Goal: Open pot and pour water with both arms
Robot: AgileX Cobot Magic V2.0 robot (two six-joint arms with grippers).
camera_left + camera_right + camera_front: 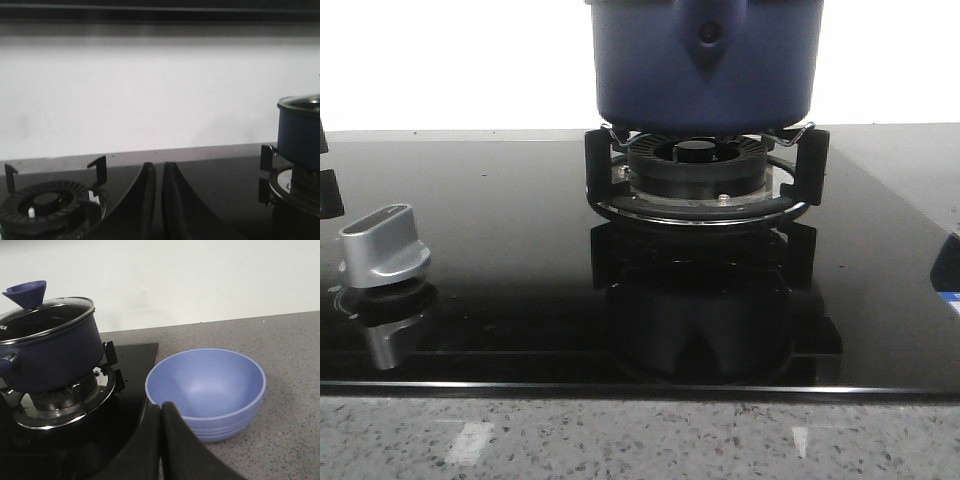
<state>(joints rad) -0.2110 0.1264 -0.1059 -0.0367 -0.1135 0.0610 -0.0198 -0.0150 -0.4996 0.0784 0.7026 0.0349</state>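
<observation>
The pot (708, 62) sits upright on the burner (698, 175), handle mount facing forward

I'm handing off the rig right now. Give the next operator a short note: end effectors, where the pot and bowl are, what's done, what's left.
Left end effector: shut, empty, low over the hob between the two burners.
Right end effector: shut, empty, just in front of the bowl.
Pot: on the burner, glass lid on, blue knob upright.
Bowl: upright and empty on the counter, beside the hob, right of the pot.
Done: nothing visible yet.
Left: lift the lid, grip the pot, pour into the bowl.
</observation>
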